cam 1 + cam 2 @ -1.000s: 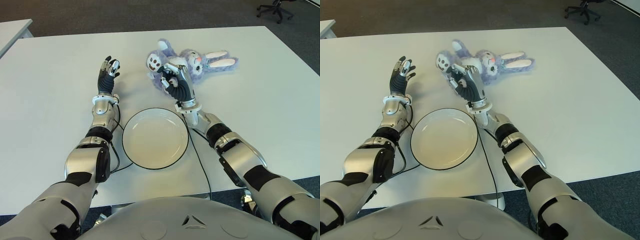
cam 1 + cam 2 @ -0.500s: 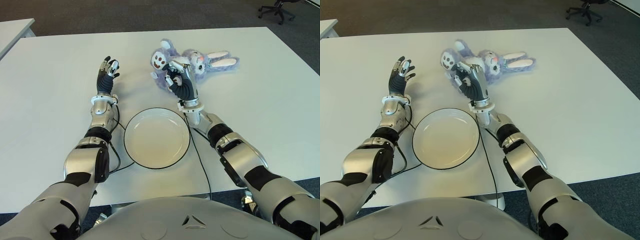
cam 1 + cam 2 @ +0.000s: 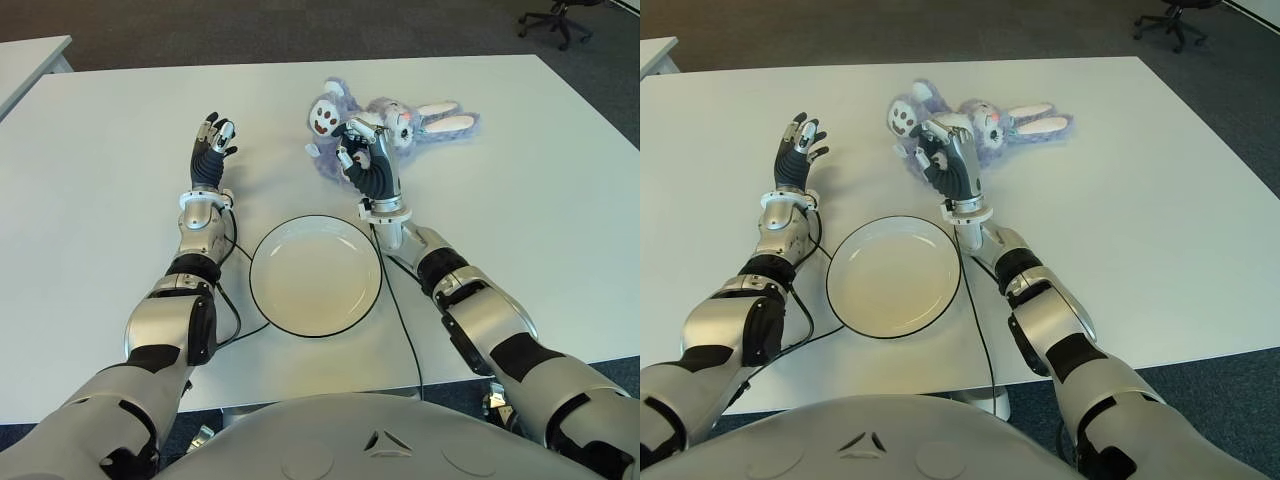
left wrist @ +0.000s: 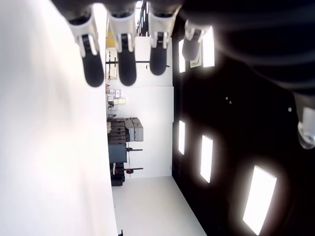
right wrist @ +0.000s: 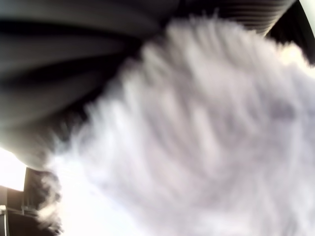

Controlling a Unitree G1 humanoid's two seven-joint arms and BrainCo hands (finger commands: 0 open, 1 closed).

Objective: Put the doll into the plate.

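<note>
Plate [image 3: 316, 275], white with a dark rim, sits nearest the robot on the white surface [image 3: 90, 200], between the two forearms and holding nothing. To its left the left hand [image 3: 210, 150] shows with palm turned inward and fingers [image 4: 93, 69] spread straight and apart, grasping nothing; the left wrist view shows those fingers extended with open room beyond them. Cables [image 3: 232, 300] trail from that forearm along the plate's left edge.

Just past the plate's far right rim, the right hand [image 3: 368, 160] is raised with its fingers curled into the body of the doll [image 3: 400, 120], a pale purple plush rabbit. The right wrist view is filled with the doll's fur pressed close against the palm, so the grip looks closed on it. The doll lies beyond the plate, well outside it: one foot with a dark paw print stands up beside the hand's left, and its head and long white-lined ears stretch away to the right on the surface.

Farther off, a wheeled office chair [image 3: 555, 15] stands on the dark floor.
</note>
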